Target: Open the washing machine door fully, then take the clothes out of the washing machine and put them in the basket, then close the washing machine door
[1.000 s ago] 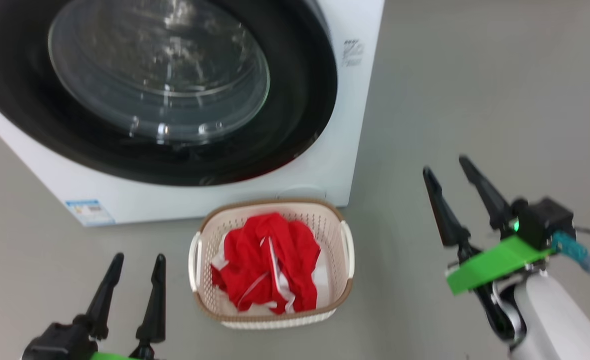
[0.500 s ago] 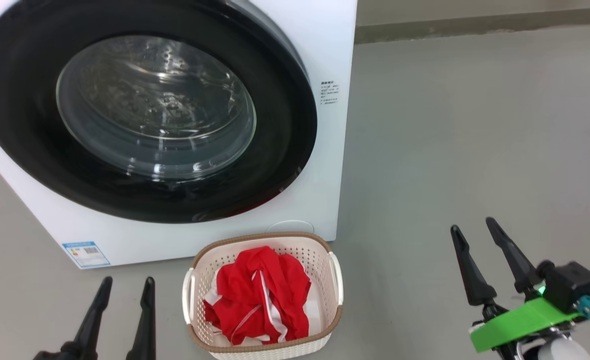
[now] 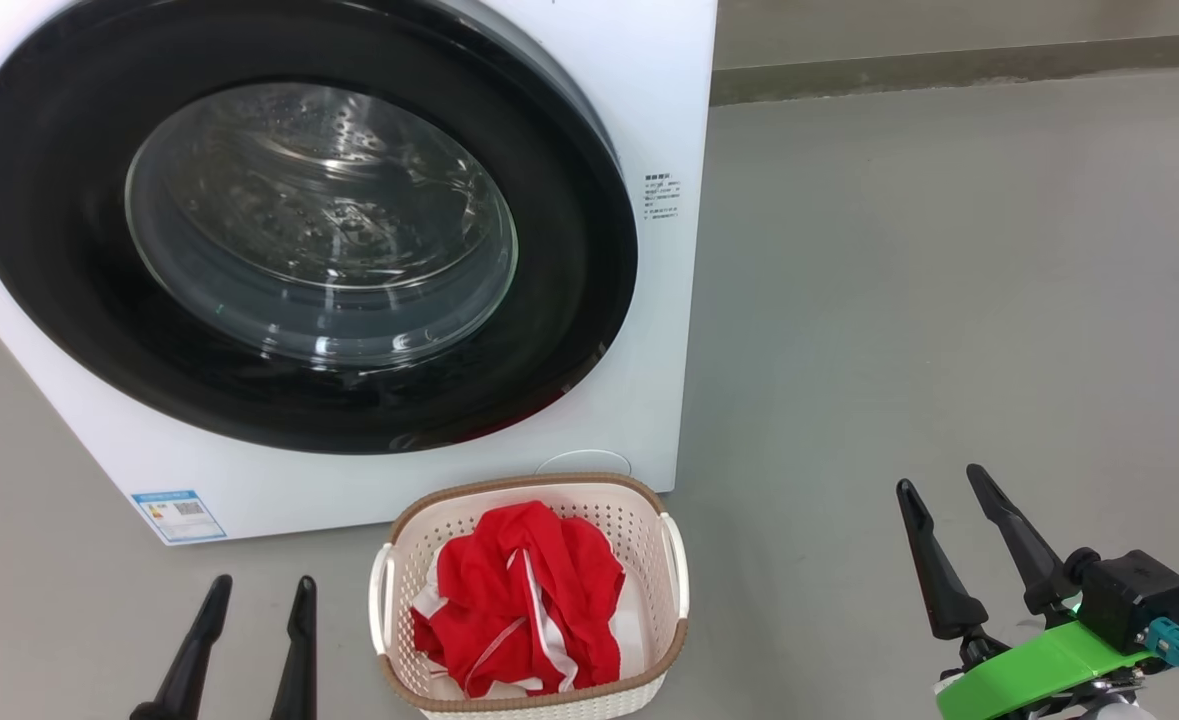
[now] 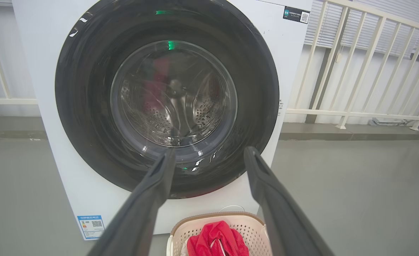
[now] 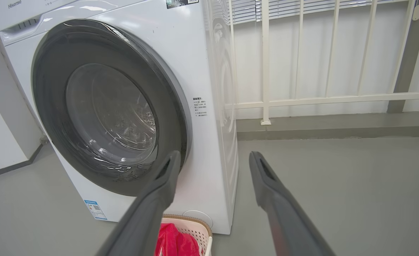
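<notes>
The washing machine door (image 3: pixel 299 230) looks shut, flat against the front of the washing machine (image 3: pixel 669 100). The clothes (image 3: pixel 524 600) lie in a red heap inside the basket (image 3: pixel 539 487). The basket sits on the floor (image 3: pixel 949 250), just in front of the machine's bottom edge and near its right corner. The left gripper (image 3: pixel 264 582) and the right gripper (image 3: pixel 940 479) both have their fingers spread apart and hold nothing. One hangs on each side of the basket, not touching it. So the job seems about done. To end it well, I think the robot should make sure the door is really clicked shut. If it needs a push, press on the black ring, not the glass bowl, slow and straight. Keep both arms away from the basket so it does not tip.
</notes>
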Robot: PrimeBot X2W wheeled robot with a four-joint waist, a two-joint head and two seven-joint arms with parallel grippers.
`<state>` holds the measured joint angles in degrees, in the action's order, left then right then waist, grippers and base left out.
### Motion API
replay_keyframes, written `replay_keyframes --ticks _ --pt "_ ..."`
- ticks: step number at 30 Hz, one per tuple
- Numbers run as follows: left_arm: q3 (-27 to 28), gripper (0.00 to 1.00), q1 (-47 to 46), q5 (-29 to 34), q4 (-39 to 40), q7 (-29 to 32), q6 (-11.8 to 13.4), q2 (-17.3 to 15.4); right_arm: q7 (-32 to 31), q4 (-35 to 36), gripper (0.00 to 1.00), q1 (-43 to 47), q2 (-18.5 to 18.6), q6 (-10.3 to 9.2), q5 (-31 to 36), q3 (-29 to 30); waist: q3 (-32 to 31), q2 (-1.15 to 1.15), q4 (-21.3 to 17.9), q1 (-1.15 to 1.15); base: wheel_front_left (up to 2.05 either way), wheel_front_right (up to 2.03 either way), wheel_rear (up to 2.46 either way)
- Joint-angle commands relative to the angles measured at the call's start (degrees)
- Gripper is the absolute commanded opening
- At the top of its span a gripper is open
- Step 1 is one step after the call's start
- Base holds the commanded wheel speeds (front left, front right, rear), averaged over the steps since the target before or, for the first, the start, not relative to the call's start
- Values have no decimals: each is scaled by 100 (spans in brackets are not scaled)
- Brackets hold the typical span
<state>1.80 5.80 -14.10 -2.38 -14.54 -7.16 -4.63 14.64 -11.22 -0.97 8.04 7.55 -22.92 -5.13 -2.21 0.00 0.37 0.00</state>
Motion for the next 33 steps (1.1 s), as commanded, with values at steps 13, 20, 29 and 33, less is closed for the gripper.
replay_keyframes --ticks 13,20,29,33 --pt "-163 0 52 33 -285 37 8 47 -4 -230 0 151 -84 0 10 -6 13 0 20 0 0 0 0" --pt "-170 0 61 -270 -483 114 6 97 -80 -405 0 246 -162 0 -256 12 16 0 18 8 0 0 0" --pt "-137 0 -34 -847 -541 252 4 92 -227 -397 0 189 -184 -1 -761 91 37 0 14 0 0 0 0" --pt "-121 0 -79 -1103 -567 313 2 91 -293 -394 0 162 -194 -1 -985 128 44 0 12 0 0 0 0"
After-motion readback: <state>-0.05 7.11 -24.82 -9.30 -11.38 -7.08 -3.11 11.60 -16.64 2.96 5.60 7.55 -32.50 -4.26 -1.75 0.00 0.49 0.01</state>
